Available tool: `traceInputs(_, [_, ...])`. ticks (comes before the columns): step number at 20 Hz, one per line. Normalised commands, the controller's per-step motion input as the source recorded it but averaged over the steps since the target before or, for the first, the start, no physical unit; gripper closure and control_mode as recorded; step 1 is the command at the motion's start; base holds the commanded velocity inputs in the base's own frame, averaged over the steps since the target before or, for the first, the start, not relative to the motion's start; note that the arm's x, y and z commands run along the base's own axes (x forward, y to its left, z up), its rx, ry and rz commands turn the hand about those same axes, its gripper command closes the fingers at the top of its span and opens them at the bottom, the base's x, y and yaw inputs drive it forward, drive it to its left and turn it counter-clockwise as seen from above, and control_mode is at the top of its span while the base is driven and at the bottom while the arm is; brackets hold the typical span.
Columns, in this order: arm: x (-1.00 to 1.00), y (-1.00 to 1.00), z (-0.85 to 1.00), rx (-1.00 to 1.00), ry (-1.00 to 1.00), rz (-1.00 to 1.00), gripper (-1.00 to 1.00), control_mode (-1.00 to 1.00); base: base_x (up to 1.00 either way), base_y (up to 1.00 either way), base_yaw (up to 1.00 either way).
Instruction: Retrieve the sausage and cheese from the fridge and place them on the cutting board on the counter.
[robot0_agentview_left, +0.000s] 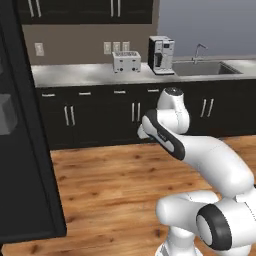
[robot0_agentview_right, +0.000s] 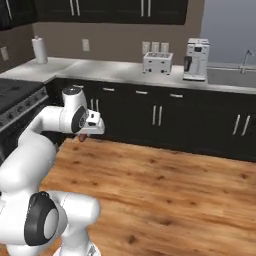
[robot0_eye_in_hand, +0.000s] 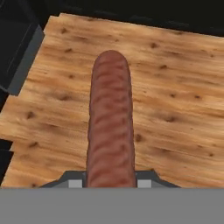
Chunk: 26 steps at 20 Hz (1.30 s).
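Note:
My gripper (robot0_eye_in_hand: 109, 182) is shut on the sausage (robot0_eye_in_hand: 110, 122), a reddish-brown cylinder that sticks out lengthwise from between the fingers, above the wooden floor. In the right base view the gripper (robot0_agentview_right: 83, 135) hangs low in front of the black cabinets, with a bit of the sausage (robot0_agentview_right: 80, 138) showing under it. The fridge (robot0_agentview_left: 25, 150) is the black front at the left. At the back runs the counter (robot0_agentview_left: 85, 74) over black cabinets. The cheese and the cutting board are out of view.
On the counter stand a toaster (robot0_agentview_left: 126, 61) and a coffee machine (robot0_agentview_left: 161, 55), with a sink (robot0_agentview_left: 205, 68) to the right. A stove (robot0_agentview_right: 15, 97) and a paper towel roll (robot0_agentview_right: 39, 49) are at the left. Wooden floor (robot0_agentview_right: 165, 185) lies between me and the cabinets.

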Motion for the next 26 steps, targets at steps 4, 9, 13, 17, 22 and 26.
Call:
traceInputs(4, [0.00, 0.00, 0.00, 0.00, 0.00, 0.00, 1.00, 1.00, 0.18, 0.00, -0.83])
traceInputs(9, [0.00, 0.00, 0.00, 0.00, 0.00, 0.00, 1.00, 1.00, 0.26, -0.04, -0.75])
traceInputs(13, [0.00, 0.00, 0.00, 0.00, 0.00, 0.00, 1.00, 1.00, 0.28, -0.21, -0.70])
traceInputs(17, [0.00, 0.00, 0.00, 0.00, 0.00, 0.00, 1.00, 1.00, 0.41, -0.19, -0.66])
traceInputs(22, [0.00, 0.00, 0.00, 0.00, 0.00, 0.00, 1.00, 1.00, 0.62, -0.07, -0.61])
traceInputs(26, [0.00, 0.00, 0.00, 0.00, 0.00, 0.00, 1.00, 1.00, 0.82, 0.00, -0.57])
